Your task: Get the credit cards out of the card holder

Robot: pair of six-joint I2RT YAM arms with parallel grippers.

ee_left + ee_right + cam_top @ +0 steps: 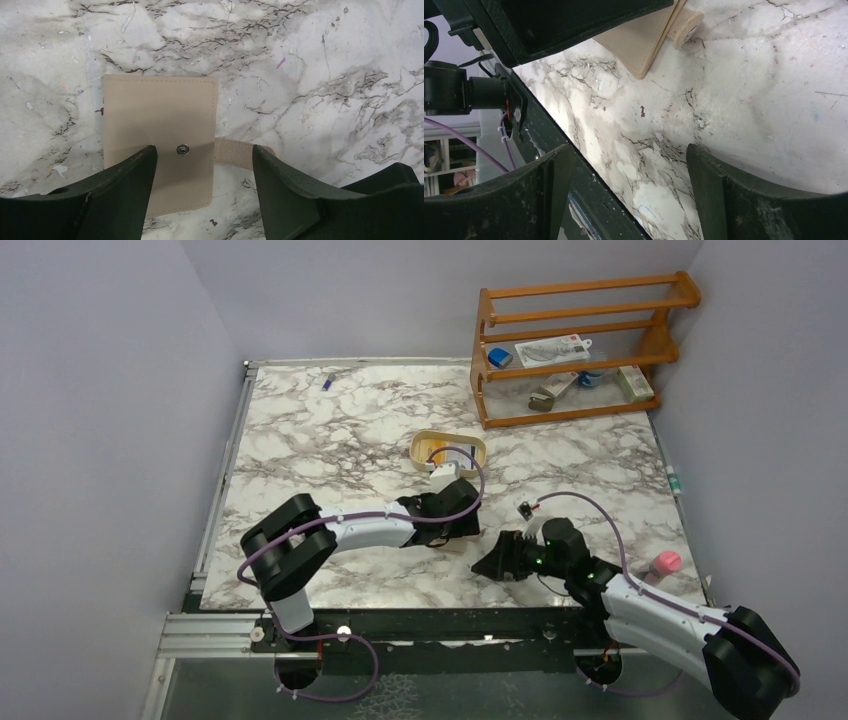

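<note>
No writing can be read in any of the views. On the wooden rack (590, 287) at the far right corner of the desk (330, 440), a flat white packet (548, 350) carries dark printing and a small red mark. A pale box (634, 383) on the rack's lower shelf has a printed face. Both are too small and blurred to make out a word, brand or number.

Pale lilac walls (100, 390) enclose a marble table (330, 440) bearing a wooden rack (585, 286).
</note>
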